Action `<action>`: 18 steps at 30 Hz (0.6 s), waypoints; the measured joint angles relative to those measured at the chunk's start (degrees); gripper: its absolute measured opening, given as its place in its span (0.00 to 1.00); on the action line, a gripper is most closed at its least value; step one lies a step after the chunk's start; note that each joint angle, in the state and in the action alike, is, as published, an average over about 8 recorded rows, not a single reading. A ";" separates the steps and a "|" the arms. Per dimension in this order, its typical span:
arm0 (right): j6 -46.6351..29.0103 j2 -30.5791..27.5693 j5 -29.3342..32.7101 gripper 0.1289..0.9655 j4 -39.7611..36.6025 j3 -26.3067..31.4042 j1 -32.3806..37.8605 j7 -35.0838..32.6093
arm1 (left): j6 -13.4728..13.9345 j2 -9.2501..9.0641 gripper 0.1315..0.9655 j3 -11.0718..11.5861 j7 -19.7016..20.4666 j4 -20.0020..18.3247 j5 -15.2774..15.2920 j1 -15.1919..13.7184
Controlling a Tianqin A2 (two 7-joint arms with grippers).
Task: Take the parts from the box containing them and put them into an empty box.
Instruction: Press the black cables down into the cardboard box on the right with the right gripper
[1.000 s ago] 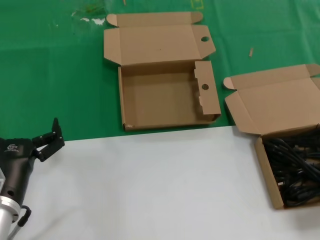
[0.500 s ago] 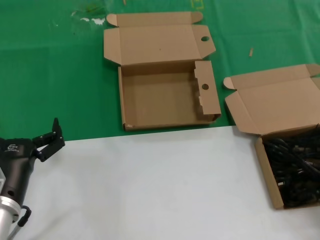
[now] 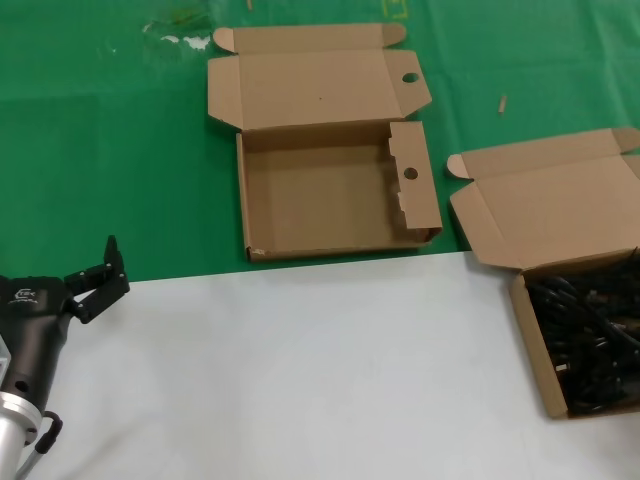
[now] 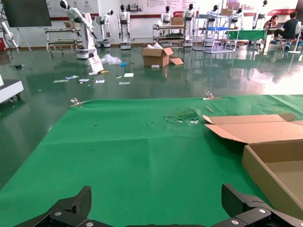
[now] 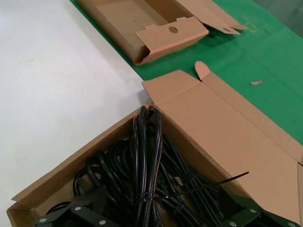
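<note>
Though its tips are cut off, the right tool [image 5: 161,215] hangs spread just above coiled black cords [image 5: 147,184]. Far across, the left tool [image 3: 100,275] sits spread.

I see the table [image 3: 300,380] white along its near half and covered by a green cloth [image 3: 100,150] beyond, where the empty box [image 3: 325,195] lies open mid-table, the cord-filled box [image 3: 575,330] sitting at the right edge.
</note>
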State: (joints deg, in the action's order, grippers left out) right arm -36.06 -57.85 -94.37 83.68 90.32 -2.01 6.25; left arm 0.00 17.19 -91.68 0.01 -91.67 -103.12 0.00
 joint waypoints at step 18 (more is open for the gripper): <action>1.09 -1.29 -2.54 0.45 0.17 0.09 -2.10 -1.68 | 0.00 0.00 1.00 0.00 0.00 0.00 0.00 0.00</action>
State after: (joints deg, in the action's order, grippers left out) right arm -34.96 -59.14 -96.91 83.85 90.41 -4.11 4.57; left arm 0.00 17.19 -91.68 0.01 -91.67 -103.12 0.00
